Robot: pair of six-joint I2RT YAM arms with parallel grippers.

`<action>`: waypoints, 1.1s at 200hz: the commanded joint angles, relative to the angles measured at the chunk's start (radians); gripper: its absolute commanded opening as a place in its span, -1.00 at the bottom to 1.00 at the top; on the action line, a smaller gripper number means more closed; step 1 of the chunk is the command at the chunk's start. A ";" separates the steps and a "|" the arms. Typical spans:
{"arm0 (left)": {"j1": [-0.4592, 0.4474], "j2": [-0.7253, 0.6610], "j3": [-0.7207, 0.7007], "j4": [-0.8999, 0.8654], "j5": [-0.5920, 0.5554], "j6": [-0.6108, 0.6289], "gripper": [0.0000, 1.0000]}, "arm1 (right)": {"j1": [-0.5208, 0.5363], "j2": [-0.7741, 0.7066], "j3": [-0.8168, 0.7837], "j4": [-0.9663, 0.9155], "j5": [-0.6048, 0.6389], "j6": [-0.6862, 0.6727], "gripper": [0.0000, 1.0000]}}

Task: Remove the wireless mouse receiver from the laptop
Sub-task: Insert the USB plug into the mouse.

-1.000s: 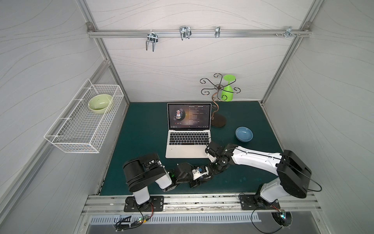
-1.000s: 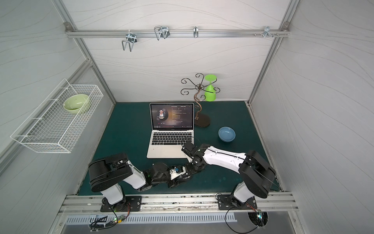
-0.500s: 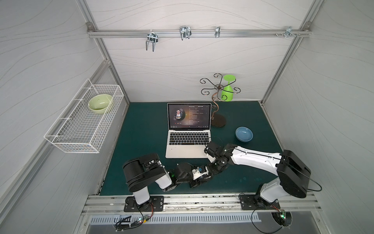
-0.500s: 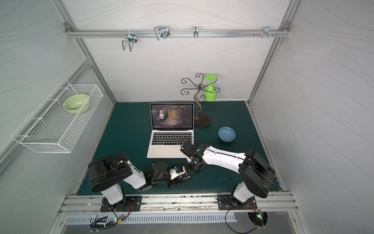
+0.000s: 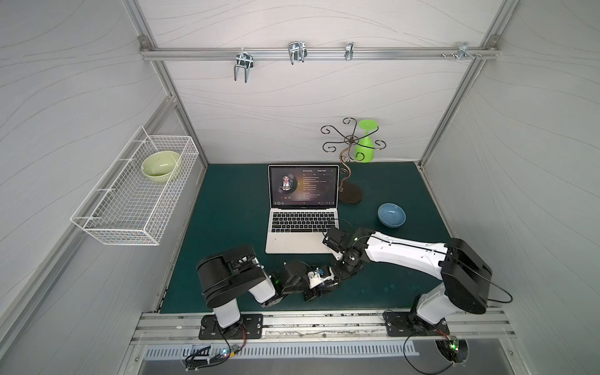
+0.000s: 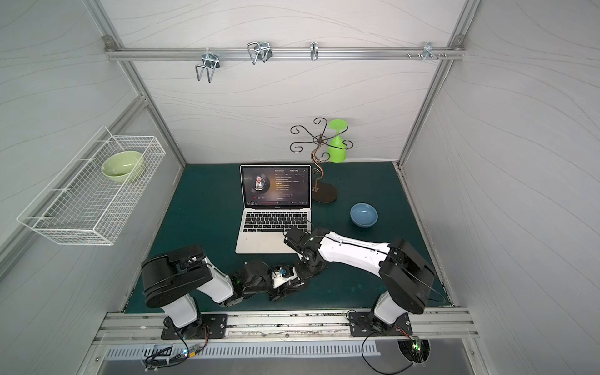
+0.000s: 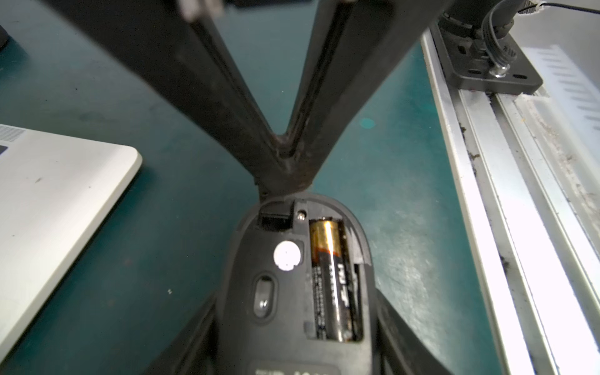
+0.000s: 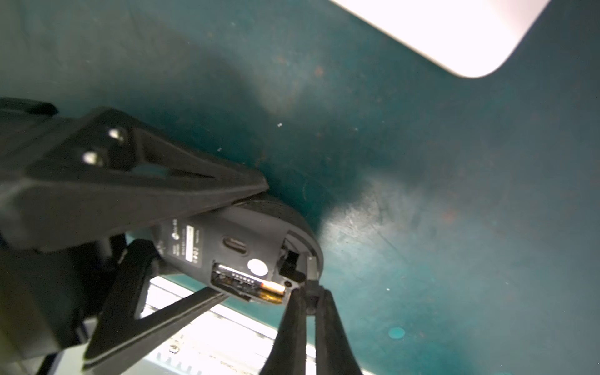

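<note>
Green counter (image 5: 227,211), five o'clock of the laptop (image 5: 295,242): right hand (image 8: 310,292) has just pressed together at the mouse (image 7: 279,292) slot (image 7: 274,220); left hand (image 8: 242,242) clamps the mouse. Receiver unseen, probably unplugged already.

White walls (image 5: 292,107), green mat (image 5: 227,211), wire basket (image 5: 126,211).

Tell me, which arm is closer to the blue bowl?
Right. The right arm stretches just in front of the blue bowl; the left arm sits far off, across the mat.
</note>
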 commanded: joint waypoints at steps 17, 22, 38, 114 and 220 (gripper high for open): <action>-0.006 -0.001 0.032 -0.050 0.002 0.011 -1.00 | 0.059 0.029 0.007 0.107 -0.040 -0.001 -1.00; -0.006 0.000 0.033 -0.051 0.003 0.011 -1.00 | 0.056 0.017 0.002 0.111 -0.047 0.000 -1.00; -0.006 -0.002 0.036 -0.057 0.015 0.012 -1.00 | 0.023 -0.042 -0.031 0.138 -0.104 0.008 -1.00; -0.015 -0.001 0.070 -0.121 0.087 0.021 -1.00 | -0.202 -0.309 -0.242 0.188 -0.391 0.013 -1.00; -0.019 0.022 0.040 -0.071 0.038 0.002 0.12 | -0.210 -0.268 -0.201 0.024 -0.302 -0.054 -1.00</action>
